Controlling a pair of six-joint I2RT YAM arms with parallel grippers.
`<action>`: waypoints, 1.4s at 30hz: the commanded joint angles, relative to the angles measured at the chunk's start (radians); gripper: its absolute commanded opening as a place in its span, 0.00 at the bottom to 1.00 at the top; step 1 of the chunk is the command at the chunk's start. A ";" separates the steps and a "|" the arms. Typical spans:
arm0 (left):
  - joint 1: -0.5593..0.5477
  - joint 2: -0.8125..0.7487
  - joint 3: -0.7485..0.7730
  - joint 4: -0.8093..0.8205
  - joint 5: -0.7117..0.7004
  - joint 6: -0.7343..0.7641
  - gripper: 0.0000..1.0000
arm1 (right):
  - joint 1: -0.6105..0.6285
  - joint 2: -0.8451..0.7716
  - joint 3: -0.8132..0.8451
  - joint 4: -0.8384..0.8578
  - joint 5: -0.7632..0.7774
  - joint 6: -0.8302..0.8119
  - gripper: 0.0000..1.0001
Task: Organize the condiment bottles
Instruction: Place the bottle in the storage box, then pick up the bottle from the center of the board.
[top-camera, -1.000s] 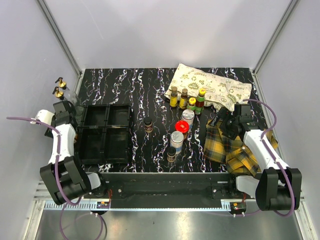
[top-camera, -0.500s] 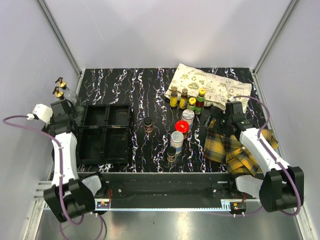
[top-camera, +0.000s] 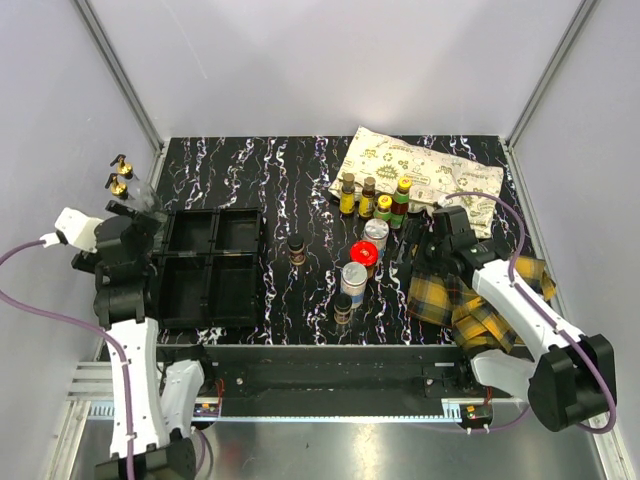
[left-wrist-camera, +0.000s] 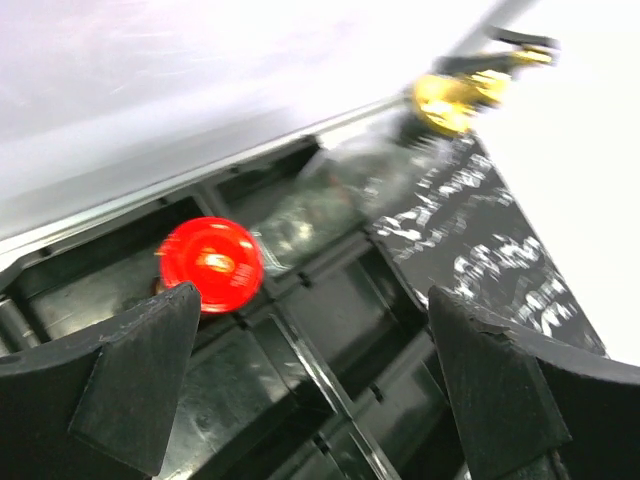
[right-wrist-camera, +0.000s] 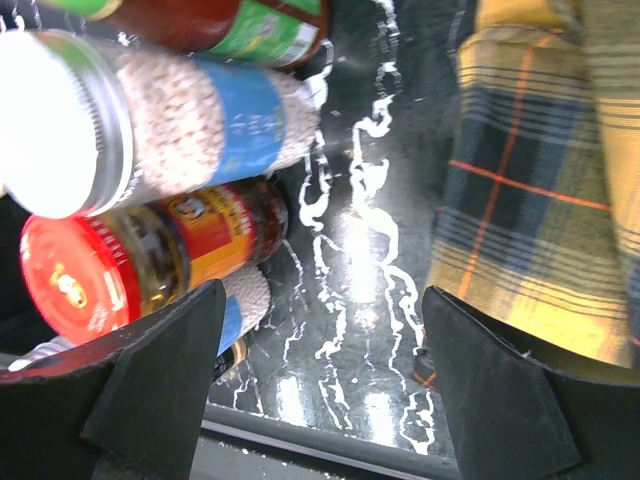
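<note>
The condiment bottles stand mid-table: yellow and green sauce bottles (top-camera: 367, 197), two silver-lidded shakers (top-camera: 376, 232), a red-lidded jar (top-camera: 364, 253) and two tiny dark bottles (top-camera: 296, 248). Two gold-capped clear bottles (top-camera: 120, 184) stand at the far left. My right gripper (top-camera: 415, 246) is open just right of the cluster; its wrist view shows a shaker (right-wrist-camera: 190, 115) and the red-lidded jar (right-wrist-camera: 150, 255) left of the gap of the right gripper (right-wrist-camera: 320, 400). My left gripper (top-camera: 143, 218) is open over the black tray's left edge. The left gripper (left-wrist-camera: 320, 400) has a red lid (left-wrist-camera: 211, 263) and a gold cap (left-wrist-camera: 455, 95) ahead of it.
The black compartment tray (top-camera: 262, 262) lies left of centre. A yellow plaid cloth (top-camera: 470, 300) lies under the right arm, also in the right wrist view (right-wrist-camera: 540, 180). A printed cream bag (top-camera: 420, 180) lies behind the sauce bottles. White walls enclose the table.
My left arm has stretched out and its gripper has risen and shifted toward the back. My right gripper has moved left toward the bottle cluster. No bottle has moved.
</note>
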 joint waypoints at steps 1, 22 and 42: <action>-0.101 0.000 0.067 0.077 0.006 0.091 0.99 | 0.050 0.021 0.054 0.009 0.013 0.012 0.88; -0.743 0.317 0.143 0.333 0.428 0.367 0.99 | 0.198 0.145 -0.027 0.279 0.164 0.167 0.80; -0.958 0.662 0.224 0.432 0.714 0.447 0.99 | 0.224 0.263 -0.044 0.471 0.038 0.212 0.80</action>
